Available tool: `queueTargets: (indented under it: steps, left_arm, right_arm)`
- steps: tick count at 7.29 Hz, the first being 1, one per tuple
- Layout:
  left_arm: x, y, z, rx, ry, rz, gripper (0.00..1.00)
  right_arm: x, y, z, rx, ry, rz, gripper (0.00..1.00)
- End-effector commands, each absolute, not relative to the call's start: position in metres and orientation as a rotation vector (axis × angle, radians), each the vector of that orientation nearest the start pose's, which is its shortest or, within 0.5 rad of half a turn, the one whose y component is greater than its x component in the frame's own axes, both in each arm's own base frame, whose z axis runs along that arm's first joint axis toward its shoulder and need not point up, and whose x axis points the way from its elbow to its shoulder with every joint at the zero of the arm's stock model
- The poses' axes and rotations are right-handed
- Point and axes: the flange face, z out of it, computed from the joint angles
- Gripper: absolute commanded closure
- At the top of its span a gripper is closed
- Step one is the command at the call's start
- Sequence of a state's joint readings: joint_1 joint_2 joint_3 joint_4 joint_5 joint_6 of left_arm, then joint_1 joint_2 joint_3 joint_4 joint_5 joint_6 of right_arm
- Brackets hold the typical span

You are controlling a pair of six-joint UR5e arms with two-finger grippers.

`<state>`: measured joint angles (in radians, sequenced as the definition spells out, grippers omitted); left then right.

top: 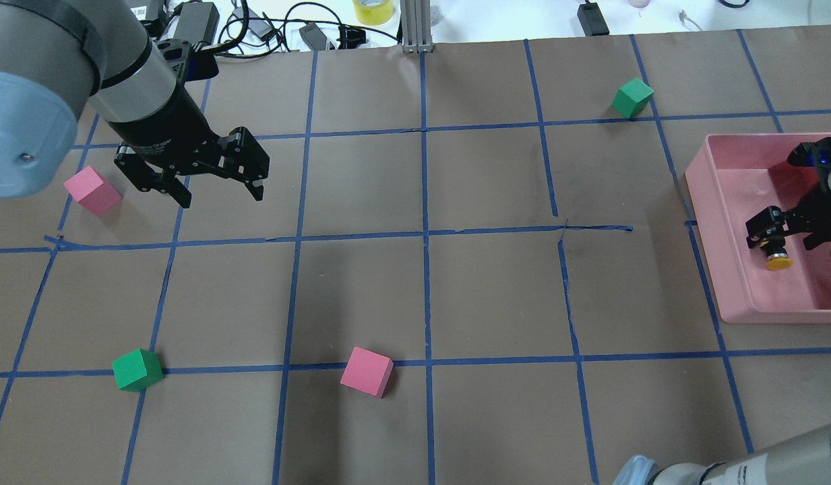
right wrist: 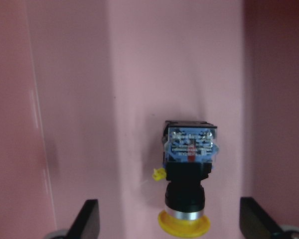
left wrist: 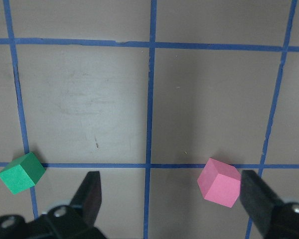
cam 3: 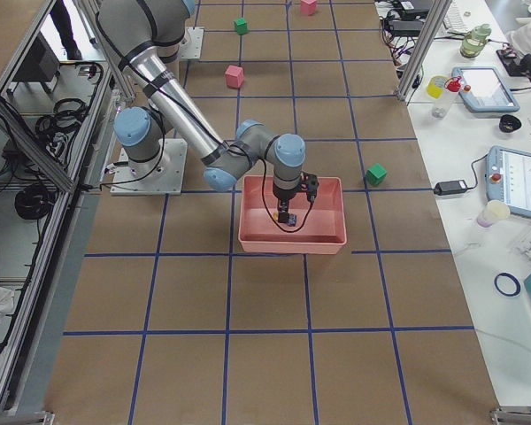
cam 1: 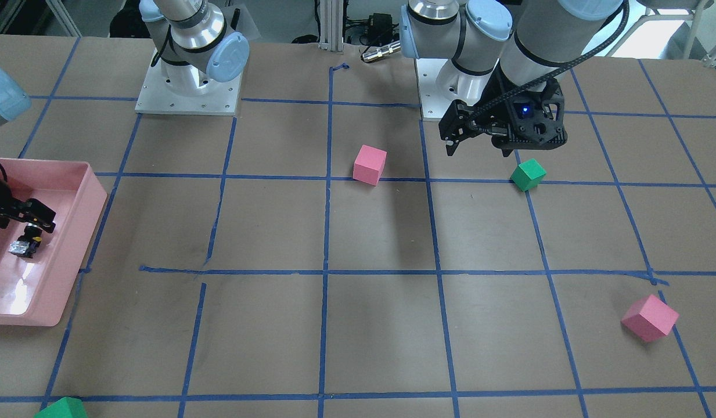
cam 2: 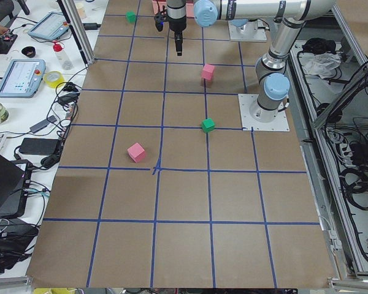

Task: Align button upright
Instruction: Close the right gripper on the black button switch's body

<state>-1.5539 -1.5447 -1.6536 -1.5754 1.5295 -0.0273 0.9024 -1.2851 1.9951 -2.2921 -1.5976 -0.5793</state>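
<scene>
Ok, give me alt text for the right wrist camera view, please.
The button lies on its side on the pink tray floor, yellow cap toward the bottom edge, clear-cased base above. The right gripper is open, its fingers at the bottom corners either side of the cap, not touching it.

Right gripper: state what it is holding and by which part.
Nothing. The right gripper is open over the pink tray, its fingers spread wide on either side of the button, touching neither cap nor body.
</scene>
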Motion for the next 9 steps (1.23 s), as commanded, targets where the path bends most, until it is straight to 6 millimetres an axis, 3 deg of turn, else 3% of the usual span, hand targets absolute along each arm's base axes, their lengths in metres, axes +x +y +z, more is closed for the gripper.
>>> queueTargets:
  steps: [1,7,9]
  left_arm:
    - [-0.129,-0.476,0.46,-0.073,3.18,0.098,0.0]
    - [-0.129,-0.476,0.46,-0.063,3.179,0.095,0.0]
    - [-0.128,-0.474,0.462,-0.052,3.171,0.09,0.0]
  right_arm:
    - [-0.219,-0.488,0.216,0.142,3.171,0.007,0.0]
    - [-0.222,-0.494,0.221,0.129,3.169,-0.032,0.02]
    - [-0.227,-0.502,0.206,0.139,3.175,-0.074,0.03]
